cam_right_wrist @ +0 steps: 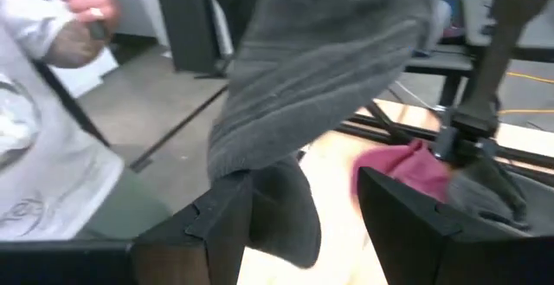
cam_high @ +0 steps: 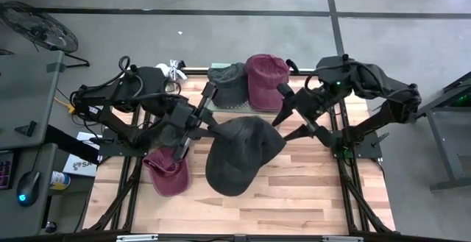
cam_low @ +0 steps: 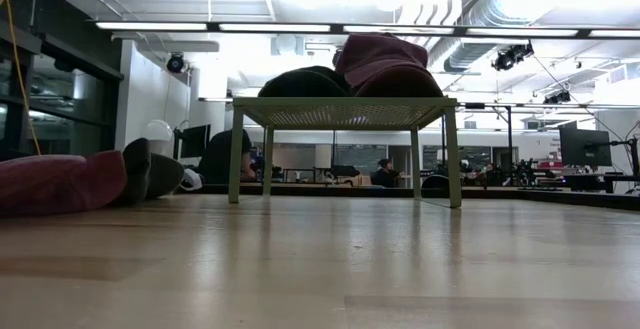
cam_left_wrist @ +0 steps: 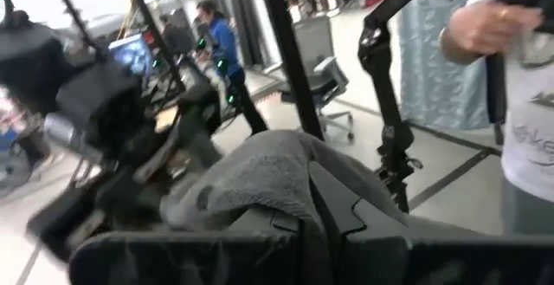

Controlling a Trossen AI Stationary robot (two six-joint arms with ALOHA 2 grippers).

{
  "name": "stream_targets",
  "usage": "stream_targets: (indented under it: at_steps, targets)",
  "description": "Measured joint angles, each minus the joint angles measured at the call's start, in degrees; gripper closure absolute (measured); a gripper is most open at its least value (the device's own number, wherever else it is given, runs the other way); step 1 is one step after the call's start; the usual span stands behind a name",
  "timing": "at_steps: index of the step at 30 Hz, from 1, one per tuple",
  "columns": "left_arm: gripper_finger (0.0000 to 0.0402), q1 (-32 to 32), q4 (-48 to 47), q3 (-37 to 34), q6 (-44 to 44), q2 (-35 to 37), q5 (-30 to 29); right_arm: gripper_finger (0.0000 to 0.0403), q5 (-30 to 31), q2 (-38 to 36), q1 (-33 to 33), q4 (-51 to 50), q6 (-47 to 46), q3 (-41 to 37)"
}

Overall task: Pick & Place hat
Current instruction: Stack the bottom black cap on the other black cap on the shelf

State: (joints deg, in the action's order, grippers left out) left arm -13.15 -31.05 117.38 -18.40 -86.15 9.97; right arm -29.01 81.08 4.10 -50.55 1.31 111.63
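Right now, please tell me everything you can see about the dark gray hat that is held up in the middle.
The dark gray hat is a soft cap of felt-like cloth with a round crown and a brim. It hangs above the wooden table, between the two arms. The left gripper is shut on its left edge; in the left wrist view the cloth bunches over the fingers. The right gripper is open beside its upper right edge, the hat hanging just before it.

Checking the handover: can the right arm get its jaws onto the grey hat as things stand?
Probably yes. The right gripper is open right at the edge of the grey hat, which the left gripper holds up off the table; nothing sits between them.
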Motion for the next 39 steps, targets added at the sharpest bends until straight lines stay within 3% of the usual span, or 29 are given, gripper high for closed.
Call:
stream_targets:
  at_steps: [22,32,35,39]
  targets:
    - [0.0402,0.0,-2.2,0.0,1.7,-0.5,-2.1,0.0201,-13.0,-2.1,0.1,-3.5,0.6,0.0]
    - [0.0402,0.0,-1.5,0.0,1.6,-0.5,-7.6,0.0207,-5.7,-1.9,0.1,-4.0,1.7,0.1]
    - [0.0402,0.0,-1.5,0.0,1.6,-0.5,-7.8,0.0232,-2.7,-2.0,0.1,-4.9,1.9,0.1]
    - [0.0402,0.0,-1.5,0.0,1.7,-0.5,-8.0,0.0297,0.7,-2.0,0.0,-6.4,2.2,0.1]
